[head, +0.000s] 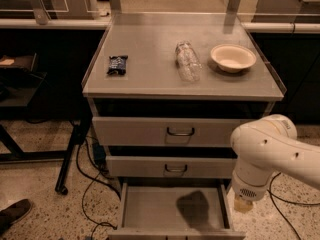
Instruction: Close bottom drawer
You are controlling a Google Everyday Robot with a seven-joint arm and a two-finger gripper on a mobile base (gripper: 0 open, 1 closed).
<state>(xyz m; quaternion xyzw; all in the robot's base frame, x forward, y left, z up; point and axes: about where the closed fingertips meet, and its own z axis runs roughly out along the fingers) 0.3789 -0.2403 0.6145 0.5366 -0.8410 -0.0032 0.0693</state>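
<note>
Gripper [243, 204]: only a small pale tip shows under the white arm [270, 149], low at the right of the cabinet. Whether it is open or closed cannot be told, and nothing is seen in its hold. The tip sits just outside the right wall of the bottom drawer [145, 204], toward the drawer's rear corner. Contact with that wall cannot be told.

Bottom drawer: pulled well out toward the camera, with its front panel at the lower edge of the view. The plain grey tray is exposed, with a dark shadow on the floor of the tray right of centre. No contents visible.

Middle drawer [150, 168]: directly above, front standing slightly forward, with a dark gap over it. It has a small wire handle at centre.

Top drawer [140, 131]: taller front, also slightly forward, with a larger handle.

Cabinet top [150, 81]:
- Dark packet [117, 64] at the left.
- Clear bottle [187, 61] lying on its side near centre.
- Pale bowl [233, 58] upright to the bottle's right, near but apart from it.

Floor [40, 184]: speckled, with black cables [92, 176] running left of the cabinet. A shoe [12, 214] sits at the lower left corner.
</note>
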